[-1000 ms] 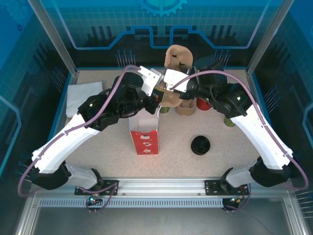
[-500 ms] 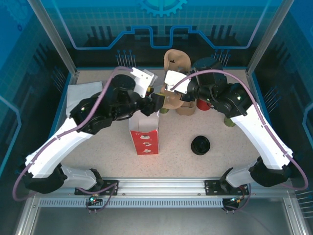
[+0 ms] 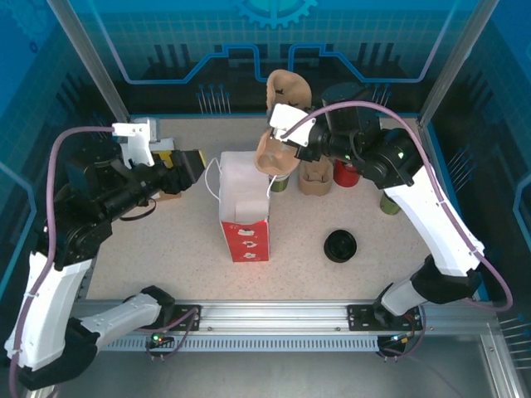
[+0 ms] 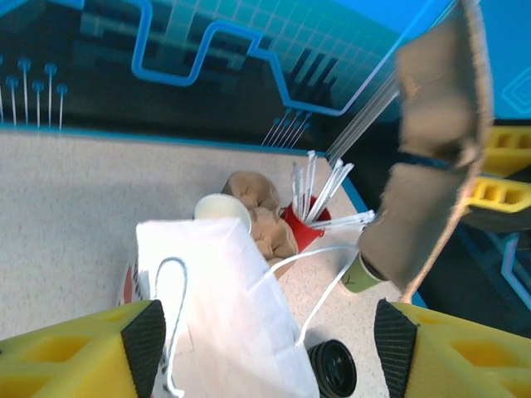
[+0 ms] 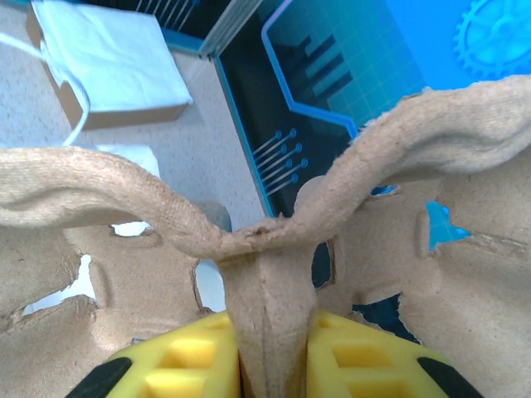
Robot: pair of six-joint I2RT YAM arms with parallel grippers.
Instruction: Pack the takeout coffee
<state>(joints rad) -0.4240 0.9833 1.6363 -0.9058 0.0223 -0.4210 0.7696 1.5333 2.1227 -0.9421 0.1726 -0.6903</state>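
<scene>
Takeout coffee (image 3: 387,204) stands on the surface (image 3: 166,249) at far right, just right of the red cup of straws (image 4: 304,225), its top hidden under the right arm. Right end effector (image 3: 285,143) is clamped narrow on the centre ridge of a brown pulp cup carrier (image 3: 276,157), held in the air over the far right corner of the open white paper bag (image 3: 243,197). Left end effector (image 3: 197,164) hangs left of the bag, jaws wide, holding nothing.

Standing upright toward the right side of the table (image 3: 182,249), small takeout coffee (image 3: 387,204): yellow-green paper wall, round black lid on top.
</scene>
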